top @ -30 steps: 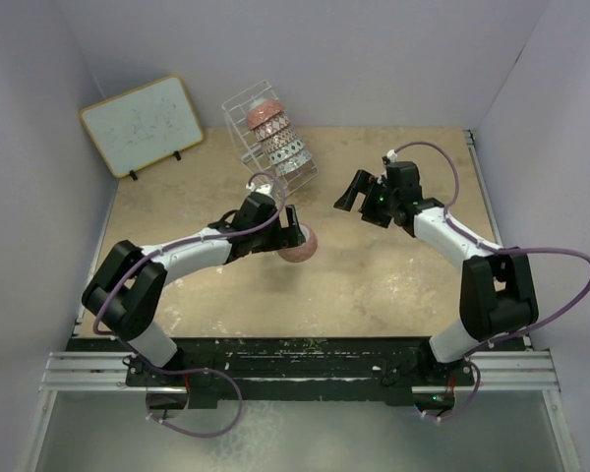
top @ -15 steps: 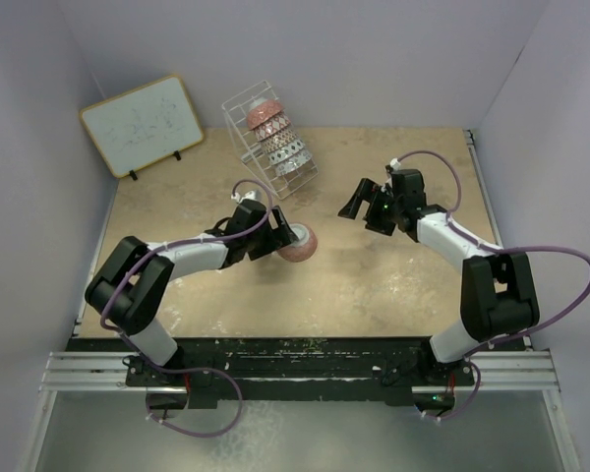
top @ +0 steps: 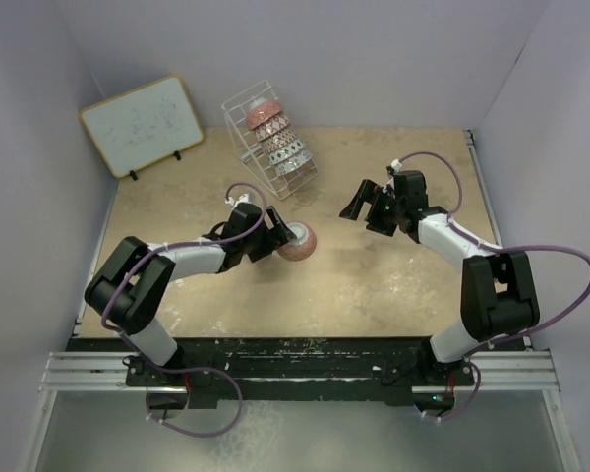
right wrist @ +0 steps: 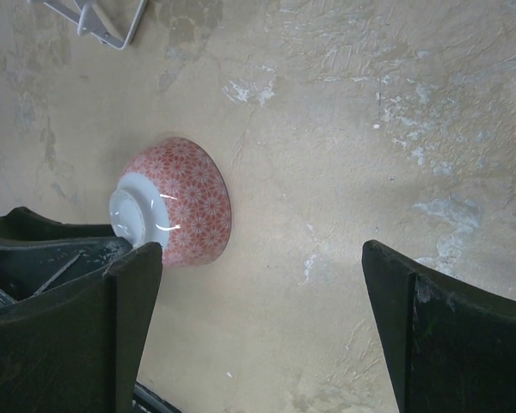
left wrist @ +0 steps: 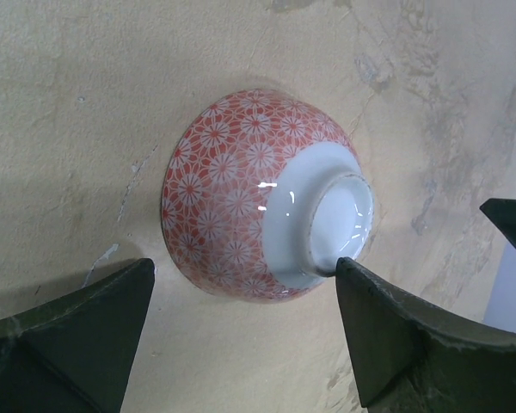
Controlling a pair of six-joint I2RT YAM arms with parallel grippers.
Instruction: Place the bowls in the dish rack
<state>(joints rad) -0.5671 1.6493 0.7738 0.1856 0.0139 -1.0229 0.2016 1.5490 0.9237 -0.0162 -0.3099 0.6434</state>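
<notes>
A red flower-patterned bowl [top: 299, 243] lies upside down on the tan table, white foot up; it also shows in the left wrist view [left wrist: 258, 206] and the right wrist view [right wrist: 176, 211]. My left gripper [top: 282, 236] is open at the bowl's left side. In its own view the left gripper [left wrist: 243, 267] has its right fingertip [left wrist: 361, 292] touching the bowl's foot, while the left fingertip stands apart from the rim. The white wire dish rack [top: 244, 106] at the back holds several bowls on edge. My right gripper [top: 364, 205] hovers open to the right, and the right gripper [right wrist: 260, 249] holds nothing.
A wood-framed whiteboard [top: 143, 123] leans at the back left. White walls close in the table on three sides. A corner of the rack [right wrist: 95, 21] shows at the top of the right wrist view.
My left arm has turned a little beside the bowl, and its jaws have narrowed somewhat. The right gripper has barely moved.
</notes>
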